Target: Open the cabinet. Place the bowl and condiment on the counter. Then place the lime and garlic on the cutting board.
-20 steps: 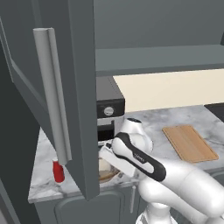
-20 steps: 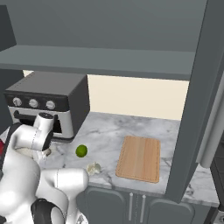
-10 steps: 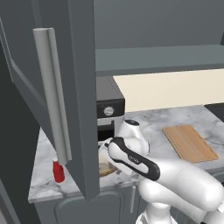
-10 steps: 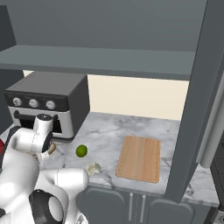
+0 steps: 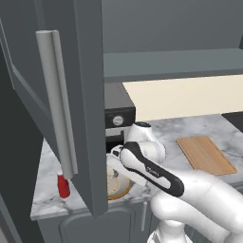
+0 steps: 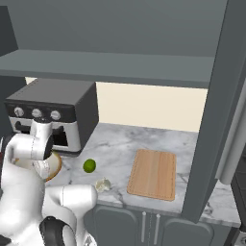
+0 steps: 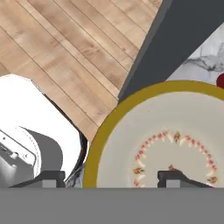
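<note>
You are finishing the bowl step: the bowl (image 5: 116, 178) sits at the worktop's (image 6: 120, 144) front left edge, beside the condiment (image 5: 63, 185), and your tool (image 7: 111, 177) hangs over it, jaws spread wide, gripping nothing. Next, lift clear and go for the lime (image 6: 89, 166) or garlic (image 6: 102, 184), both near the front edge left of the cutting board (image 6: 153, 173).

Arm rising from lower right of the left base view, bending over toward centre-left, wrist pointing down at frame's lower middle. In the right base view it is sitting at the lower left, forearm curling up, hand aimed downward. Gripper (image 7: 111, 175) in the hand view is showing two dark fingertips (image 7: 173, 176) at the bottom edge, standing well apart, jaws spread wide, nothing between them.
</note>
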Robot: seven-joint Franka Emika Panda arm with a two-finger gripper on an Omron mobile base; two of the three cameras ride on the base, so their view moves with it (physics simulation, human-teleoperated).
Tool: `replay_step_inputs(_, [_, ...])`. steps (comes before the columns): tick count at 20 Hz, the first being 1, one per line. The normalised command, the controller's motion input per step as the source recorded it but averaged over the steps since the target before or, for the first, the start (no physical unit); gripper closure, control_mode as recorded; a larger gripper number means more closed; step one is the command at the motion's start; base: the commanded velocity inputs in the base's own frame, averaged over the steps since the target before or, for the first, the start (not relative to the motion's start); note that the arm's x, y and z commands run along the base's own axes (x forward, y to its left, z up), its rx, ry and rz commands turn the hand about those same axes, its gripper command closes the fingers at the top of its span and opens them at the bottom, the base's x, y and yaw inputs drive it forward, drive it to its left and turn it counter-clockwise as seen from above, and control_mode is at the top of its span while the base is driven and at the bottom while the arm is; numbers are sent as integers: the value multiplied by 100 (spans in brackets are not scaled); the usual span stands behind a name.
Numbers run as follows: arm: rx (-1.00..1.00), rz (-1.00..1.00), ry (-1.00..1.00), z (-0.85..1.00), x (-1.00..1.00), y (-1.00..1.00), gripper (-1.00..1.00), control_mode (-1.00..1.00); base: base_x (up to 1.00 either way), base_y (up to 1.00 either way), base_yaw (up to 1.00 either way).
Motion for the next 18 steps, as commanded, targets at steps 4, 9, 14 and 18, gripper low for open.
replay_step_inputs(4, [0,4,0,66,-77,-34,-100,-100,0,0,0])
replay_step_inputs(9, [-5,13,-1,38,-52,-79,-100,-100,0,0,0])
replay_step_inputs(14, [-23,21,-9,55,-13,-82,-100,-100,0,0,0])
replay_step_inputs(18, [-20,27,-5,21,0,-87,-100,-100,0,0,0])
